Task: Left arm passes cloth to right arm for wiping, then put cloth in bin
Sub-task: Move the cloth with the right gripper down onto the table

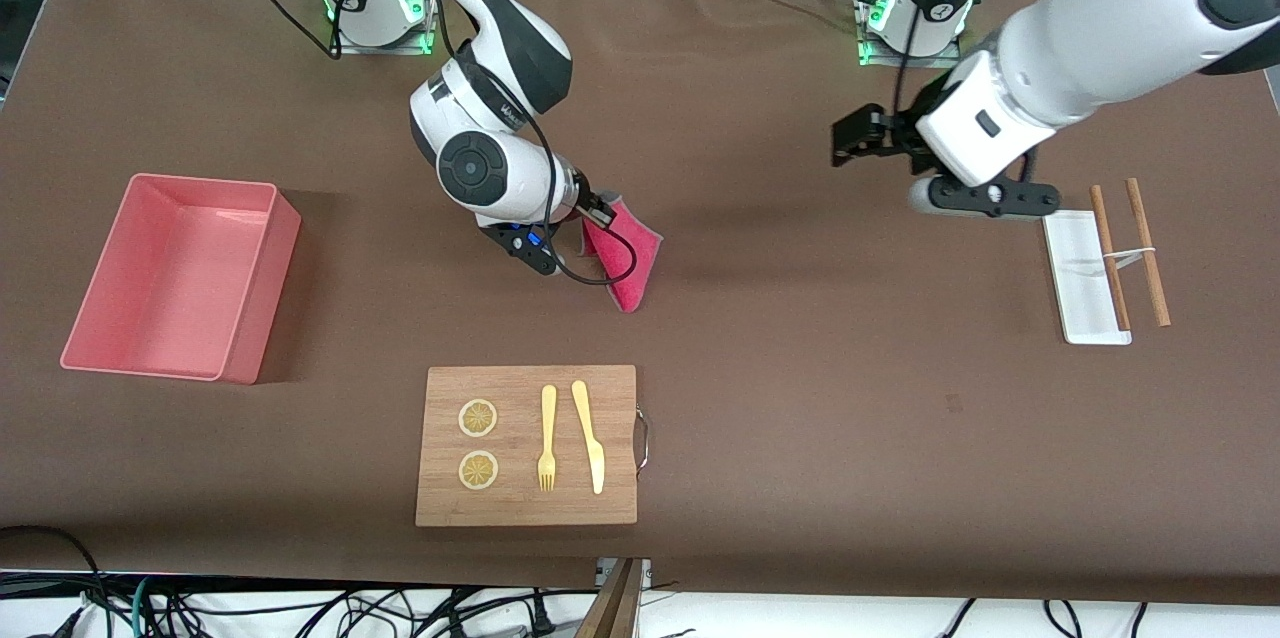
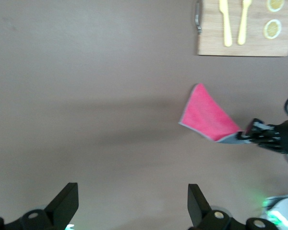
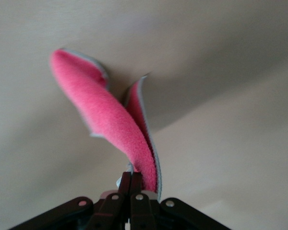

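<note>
My right gripper [image 1: 600,211] is shut on one edge of the cloth [image 1: 625,263]. The cloth hangs folded from it, crimson face out with a grey stitched edge, low over the middle of the table, and its lower tip is clear of the surface. In the right wrist view the cloth [image 3: 105,115] curls away from the closed gripper [image 3: 130,184]. My left gripper [image 1: 848,140] is open and empty, up over the table toward the left arm's end. Its wrist view shows its gripper [image 2: 132,203] spread wide and the cloth [image 2: 204,115] farther off. The pink bin [image 1: 265,303] stands empty at the right arm's end.
A wooden board [image 1: 620,478] with a fork, a knife and two lemon slices lies nearer the front camera than the cloth. A flat white tray [image 1: 1080,288] with two brown sticks [image 1: 1145,248] across it lies at the left arm's end.
</note>
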You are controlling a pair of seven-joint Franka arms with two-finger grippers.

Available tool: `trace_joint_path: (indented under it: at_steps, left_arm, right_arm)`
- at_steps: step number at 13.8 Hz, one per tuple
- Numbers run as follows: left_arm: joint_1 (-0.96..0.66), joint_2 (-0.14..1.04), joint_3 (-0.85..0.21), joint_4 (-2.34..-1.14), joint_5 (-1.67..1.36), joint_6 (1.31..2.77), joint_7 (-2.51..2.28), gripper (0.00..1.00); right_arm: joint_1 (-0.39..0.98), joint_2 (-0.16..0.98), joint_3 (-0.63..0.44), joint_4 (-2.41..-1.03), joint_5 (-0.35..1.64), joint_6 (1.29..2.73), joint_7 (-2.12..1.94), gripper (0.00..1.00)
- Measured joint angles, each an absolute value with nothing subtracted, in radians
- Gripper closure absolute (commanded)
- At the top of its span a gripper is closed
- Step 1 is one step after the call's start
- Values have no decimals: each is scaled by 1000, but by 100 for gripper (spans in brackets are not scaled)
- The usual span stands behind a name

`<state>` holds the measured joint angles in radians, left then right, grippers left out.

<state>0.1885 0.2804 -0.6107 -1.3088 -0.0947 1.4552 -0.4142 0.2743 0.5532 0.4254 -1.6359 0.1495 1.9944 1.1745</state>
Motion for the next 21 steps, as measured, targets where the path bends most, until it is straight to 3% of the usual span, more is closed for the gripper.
trace_joint_path:
  at_steps: [4, 11, 13, 16, 18, 21]
  left_arm:
    - [260, 276, -609, -1309, -5, 1403, -198, 0]
    - [372, 270, -586, -1309, 116, 1386, 123, 0]
    - [317, 242, -470, -1318, 100, 1386, 177, 0]
    - [115, 159, -199, -1396, 56, 1451, 222, 0]
    - [45, 84, -126, -1514, 46, 1568, 221, 0]
    - [10, -17, -109, -1661, 36, 1627, 214, 0]
  right_arm:
    - [236, 558, 364, -1716, 65, 1981, 1038, 100]
    - [168, 557, 67, -1727, 38, 1912, 522, 100]
    - [159, 553, 7, -1723, 19, 1900, 403, 100]
    - [135, 535, -17, -1722, -44, 1893, 296, 100]
    - [123, 522, -17, -1721, -74, 1893, 254, 100]
    - [119, 502, 16, -1721, -75, 1892, 288, 100]
